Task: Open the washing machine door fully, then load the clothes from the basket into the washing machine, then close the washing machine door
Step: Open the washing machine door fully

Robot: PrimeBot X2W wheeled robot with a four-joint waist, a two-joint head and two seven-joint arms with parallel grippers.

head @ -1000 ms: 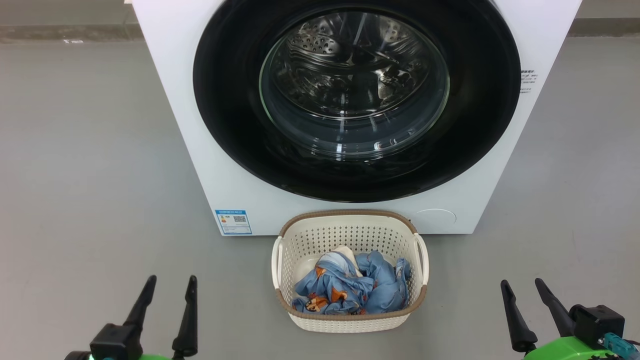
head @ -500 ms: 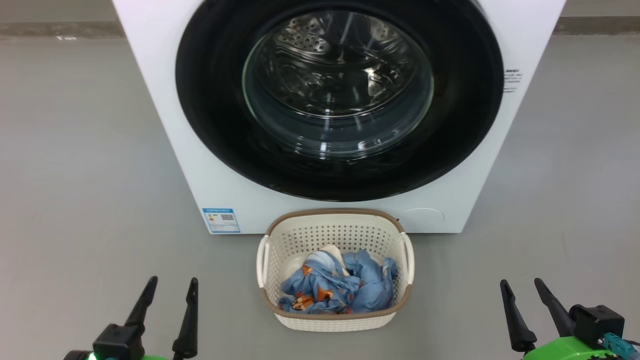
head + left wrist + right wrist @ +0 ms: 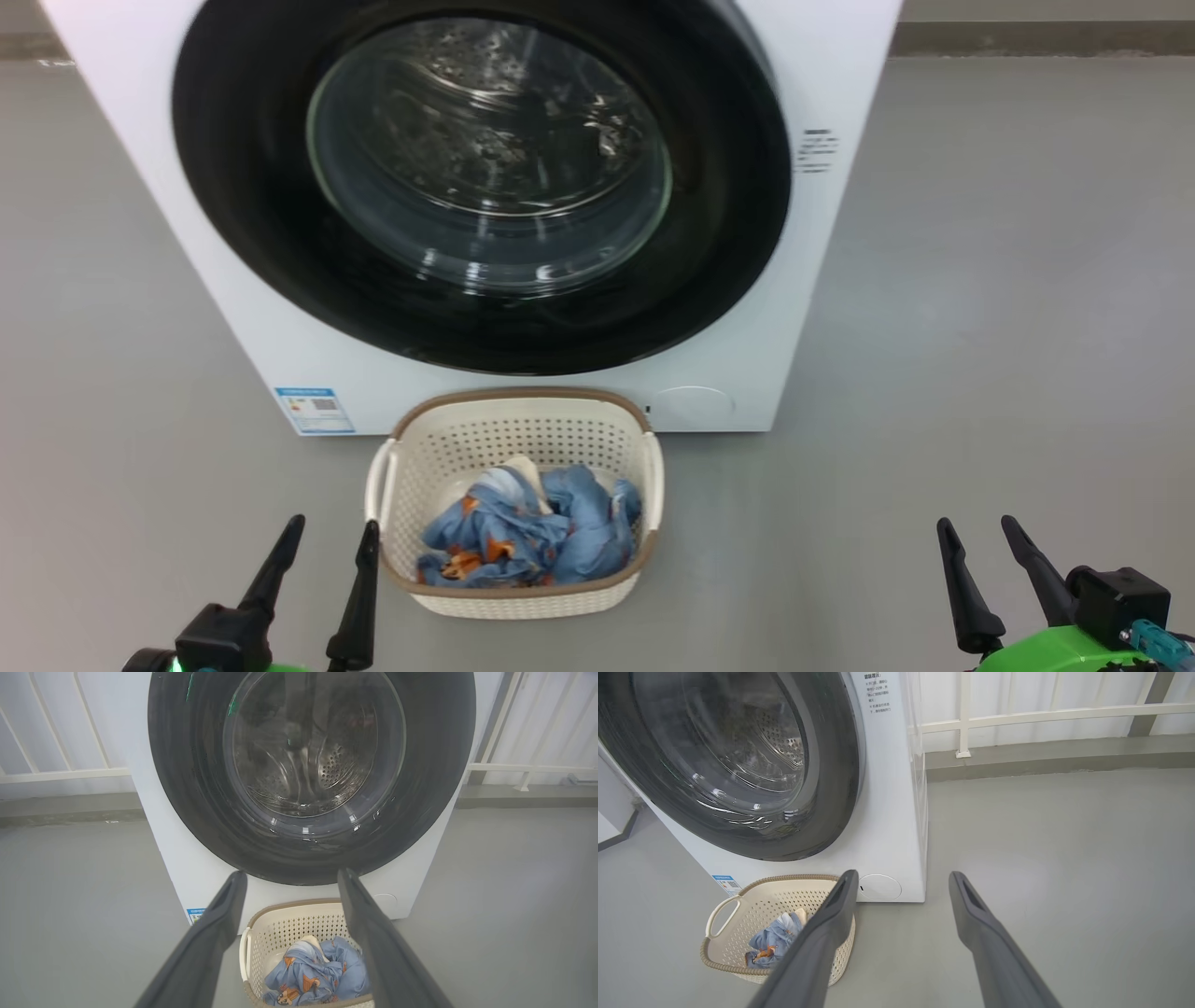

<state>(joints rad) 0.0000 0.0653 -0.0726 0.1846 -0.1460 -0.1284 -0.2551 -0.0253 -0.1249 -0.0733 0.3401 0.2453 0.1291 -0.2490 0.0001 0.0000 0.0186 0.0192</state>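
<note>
Washing machine door (image 3: pixel 481 177): stayed shut, reframed by whole robot turning; opening unstarted. Left claw (image 3: pixel 334 523), right claw (image 3: pixel 976 521): released, short of it.

washing machine (image 3: pixel 775 308) body: smooth white panel, satin sheen. washing machine door (image 3: pixel 481 177): glossy black rim, clear glass bowl with sharp reflections. drum (image 3: pixel 336 765) behind the glass: bright perforated metal. basket (image 3: pixel 513 439): cream plastic, perforated, matt, with a brown woven-look rim. clothes (image 3: pixel 527 527): soft crumpled cloth, printed, matt. floor (image 3: pixel 980 327): smooth grey, dull sheen. right gripper (image 3: pixel 903 875) fingers (image 3: pixel 985 938): dark grey, matt, smooth.
</note>
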